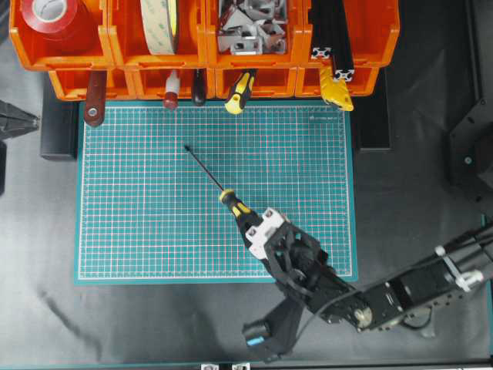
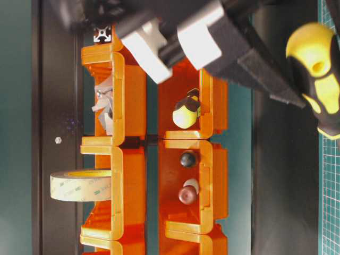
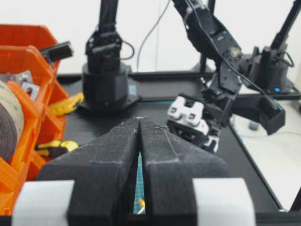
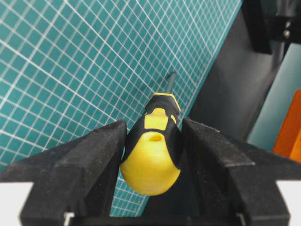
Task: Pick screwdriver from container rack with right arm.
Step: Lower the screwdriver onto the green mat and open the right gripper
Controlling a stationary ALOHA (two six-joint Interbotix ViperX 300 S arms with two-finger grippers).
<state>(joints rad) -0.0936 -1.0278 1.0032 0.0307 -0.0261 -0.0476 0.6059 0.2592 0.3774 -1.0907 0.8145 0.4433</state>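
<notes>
Gripping the screwdriver [image 4: 155, 146] by its fat yellow-and-black handle, the right gripper [image 4: 153, 155] has its jaws about half open and pressed to either side of the handle, butt end toward the wrist camera. From overhead the gripper [image 1: 266, 231] sits over the lower right part of the mat [image 1: 139, 231], at about five o'clock from its centre, with the right arm [image 1: 400, 297] trailing off toward four o'clock.

To do this step well, I judge the thing is to keep the squeeze steady and carry level — the shaft is long and sticks far out, so any quick wrist swing would sweep the tip wide, and the round handle could twist between the pads.

Overhead, the screwdriver [image 1: 212, 176] lies over the mat, well clear of the rack [image 1: 200, 54] at twelve o'clock. Its long axis runs on a diagonal, handle at five o'clock, tip pointing to about ten or eleven o'clock. Whether the tip touches the mat I cannot tell.

The left gripper [image 3: 139, 155] is closed on nothing — fingers meeting, well apart at the left edge.
</notes>
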